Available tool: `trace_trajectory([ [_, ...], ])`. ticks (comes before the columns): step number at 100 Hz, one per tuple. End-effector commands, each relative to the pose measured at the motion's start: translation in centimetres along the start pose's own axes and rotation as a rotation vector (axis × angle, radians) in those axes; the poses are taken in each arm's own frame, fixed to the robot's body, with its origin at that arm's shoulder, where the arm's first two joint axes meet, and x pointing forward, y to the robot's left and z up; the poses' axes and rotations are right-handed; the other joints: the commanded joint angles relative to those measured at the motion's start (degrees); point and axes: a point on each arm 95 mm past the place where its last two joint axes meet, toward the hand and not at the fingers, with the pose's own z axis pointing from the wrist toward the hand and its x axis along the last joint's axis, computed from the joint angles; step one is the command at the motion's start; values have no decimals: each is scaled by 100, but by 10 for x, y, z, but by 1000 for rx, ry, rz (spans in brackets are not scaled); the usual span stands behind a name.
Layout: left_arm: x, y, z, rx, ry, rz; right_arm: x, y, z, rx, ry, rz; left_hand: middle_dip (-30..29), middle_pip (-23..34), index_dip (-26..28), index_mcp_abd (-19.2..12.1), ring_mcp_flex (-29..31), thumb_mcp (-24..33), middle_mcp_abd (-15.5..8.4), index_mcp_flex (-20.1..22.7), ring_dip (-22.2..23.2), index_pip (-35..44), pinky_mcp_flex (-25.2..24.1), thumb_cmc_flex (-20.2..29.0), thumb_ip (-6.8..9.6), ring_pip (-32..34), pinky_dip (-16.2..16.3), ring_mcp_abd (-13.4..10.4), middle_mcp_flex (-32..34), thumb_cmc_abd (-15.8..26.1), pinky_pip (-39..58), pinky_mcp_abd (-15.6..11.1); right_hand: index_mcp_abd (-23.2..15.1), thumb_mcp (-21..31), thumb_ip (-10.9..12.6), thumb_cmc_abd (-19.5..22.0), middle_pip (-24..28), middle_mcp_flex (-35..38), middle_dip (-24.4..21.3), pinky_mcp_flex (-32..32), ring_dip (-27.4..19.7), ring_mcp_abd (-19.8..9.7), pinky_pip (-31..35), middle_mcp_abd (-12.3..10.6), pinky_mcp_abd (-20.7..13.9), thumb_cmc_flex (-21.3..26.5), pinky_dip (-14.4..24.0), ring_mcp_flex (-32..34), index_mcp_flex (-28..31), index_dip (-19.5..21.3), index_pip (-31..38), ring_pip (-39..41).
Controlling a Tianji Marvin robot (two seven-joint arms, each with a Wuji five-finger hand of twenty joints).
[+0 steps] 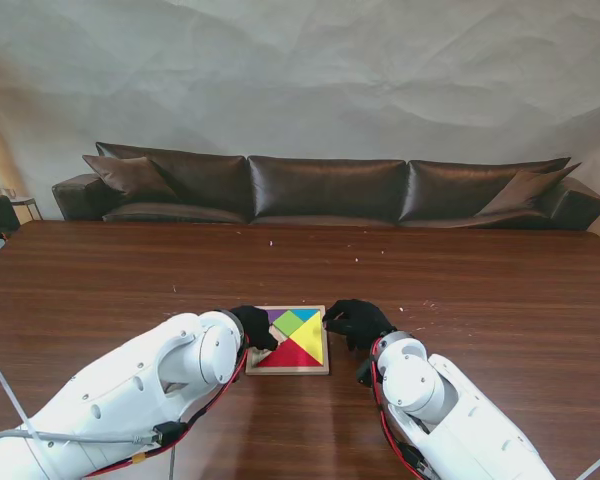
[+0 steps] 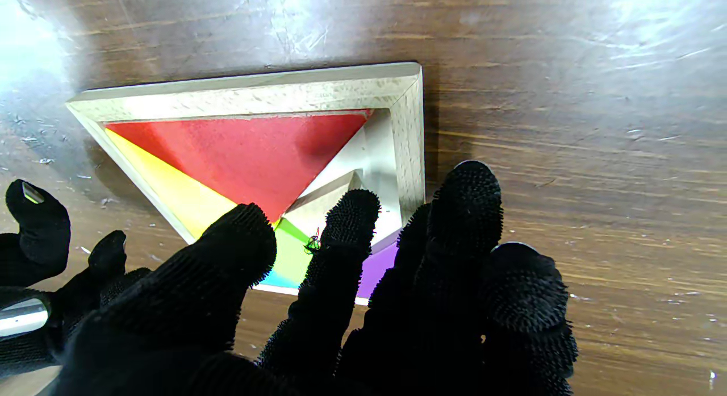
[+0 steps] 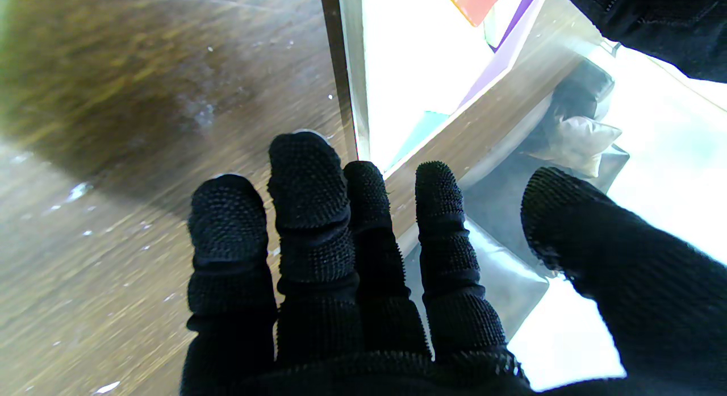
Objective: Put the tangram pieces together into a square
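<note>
A square wooden tray (image 1: 322,368) lies on the table just ahead of me, holding a red triangle (image 1: 288,353), a yellow triangle (image 1: 312,337), a green piece (image 1: 288,322), a purple piece (image 1: 275,315) and a blue piece (image 1: 306,313). My left hand (image 1: 254,327) reaches over the tray's left side with fingers partly closed. In the left wrist view one fingertip (image 2: 355,211) rests by a pale, tilted piece (image 2: 335,183) beside the red triangle (image 2: 250,154). My right hand (image 1: 356,322) is partly open at the tray's right rim (image 3: 347,72), fingers (image 3: 309,174) curved.
The brown wooden table (image 1: 480,290) spreads wide around the tray, dotted with small white specks. A dark leather sofa (image 1: 330,190) runs along its far edge. Glare washes out most of the tray in the right wrist view.
</note>
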Motion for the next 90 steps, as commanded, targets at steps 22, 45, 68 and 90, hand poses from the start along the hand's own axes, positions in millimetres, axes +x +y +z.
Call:
trace_trajectory([
  [22,2,4,2,-34,4,-10,1,-4,-1,17,1,3,-146,-12,-134,176,131,111,124,15,-68,-128,58,-215,182,-32,-57,101,-146,230,309,20,32,-107,159,200,76,-146,-60,-776,-23,40,176,127,40,-49,144,-101,28,8,59,92],
  [45,4,2,1,-42,14,22,0,-4,-1,18,-1,3,764,535,-324,103,-327,-168,-457,-177,371,-305,-324,-154,193,537,102,-62,-273,332,270,-415,36,-103,160,196,75,-147,-61,-776,-22,39,176,123,40,-46,144,-94,29,8,59,95],
  [68,6,0,0,-46,25,74,0,-4,-1,20,-3,3,2747,1533,-690,31,-674,-457,-571,-305,537,-629,-579,-141,219,1066,419,-265,-641,416,120,-642,36,-99,159,197,76,-146,-61,-779,-23,38,175,118,41,-51,144,-94,30,7,59,97],
  [90,5,-4,-3,-37,21,95,0,-4,0,23,-4,3,2533,1259,-750,-21,-779,-528,-515,-310,504,-620,-668,-146,219,1021,502,-245,-741,435,53,-637,32,-104,159,202,76,-148,-61,-780,-24,26,175,114,33,-50,144,-99,26,7,59,94],
])
